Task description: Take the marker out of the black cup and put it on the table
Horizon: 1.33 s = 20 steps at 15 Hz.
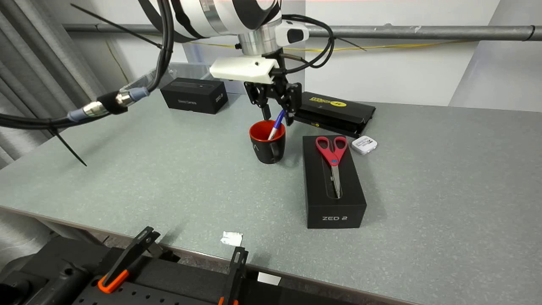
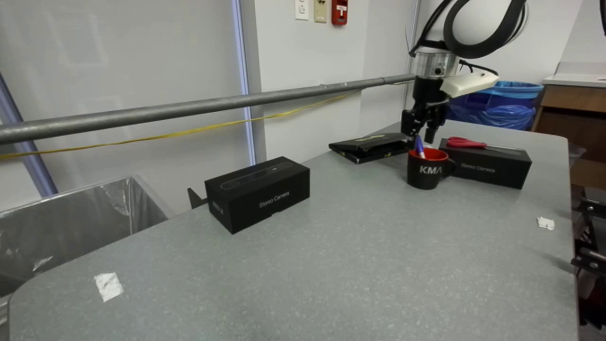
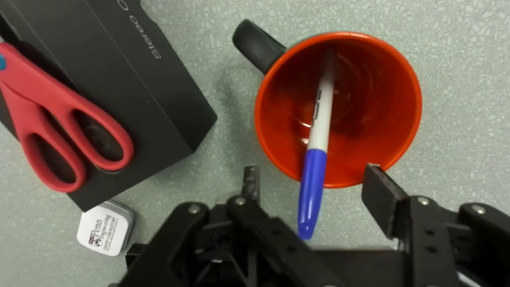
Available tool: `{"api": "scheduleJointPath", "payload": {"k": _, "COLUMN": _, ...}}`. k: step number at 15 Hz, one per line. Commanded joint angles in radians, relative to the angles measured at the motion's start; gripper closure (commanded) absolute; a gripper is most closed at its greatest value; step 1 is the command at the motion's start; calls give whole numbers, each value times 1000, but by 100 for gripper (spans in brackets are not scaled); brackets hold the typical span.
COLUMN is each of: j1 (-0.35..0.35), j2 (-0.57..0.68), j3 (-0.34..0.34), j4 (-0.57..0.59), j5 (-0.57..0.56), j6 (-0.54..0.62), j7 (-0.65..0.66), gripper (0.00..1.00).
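The marker (image 1: 277, 122) leans in the black cup (image 1: 264, 151), its blue cap sticking up past the rim. It also shows in an exterior view (image 2: 419, 146). In the wrist view, the marker (image 3: 318, 131) has its white barrel against the red inside of the cup (image 3: 382, 131) and its cap over the rim. The cup stands upright on the grey table (image 1: 190, 182). My gripper (image 1: 278, 118) is open just above the cup, pointing down. In the wrist view, the fingers of the gripper (image 3: 310, 172) stand on both sides of the cap, apart from it.
A black box (image 1: 334, 203) with red-handled scissors (image 1: 333, 159) on it lies beside the cup. A flat black box (image 1: 334, 112) and a small white tin (image 1: 364, 144) are near. Another black box (image 2: 258, 194) stands farther along the table. A pipe (image 1: 423, 32) runs along the wall.
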Motion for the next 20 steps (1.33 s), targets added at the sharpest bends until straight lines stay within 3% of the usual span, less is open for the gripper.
{"api": "scheduleJointPath", "payload": {"k": 1, "j1": 28, "j2": -14, "j3": -32, "j4": -9, "j5": -44, "j6": 15, "j7": 28, "gripper": 61}}
{"api": "scheduleJointPath", "payload": {"k": 6, "j1": 26, "j2": -62, "j3": -49, "j4": -40, "j5": -77, "j6": 19, "j7": 27, "gripper": 98}}
{"api": "scheduleJointPath", "payload": {"k": 10, "j1": 6, "j2": -142, "j3": -27, "j4": -82, "j5": -47, "j6": 4, "j7": -14, "gripper": 96}}
{"api": "scheduleJointPath", "payload": {"k": 13, "j1": 5, "j2": -281, "j3": -17, "j4": -181, "j5": -61, "j6": 17, "j7": -26, "gripper": 96}}
{"api": "scheduleJointPath", "payload": {"k": 18, "j1": -6, "j2": -558, "j3": 47, "j4": -320, "j5": -1, "j6": -40, "j7": -162, "gripper": 96}}
{"api": "scheduleJointPath", "payload": {"k": 20, "j1": 20, "j2": -578, "j3": 66, "j4": -307, "j5": 70, "j6": -84, "j7": -240, "gripper": 96}}
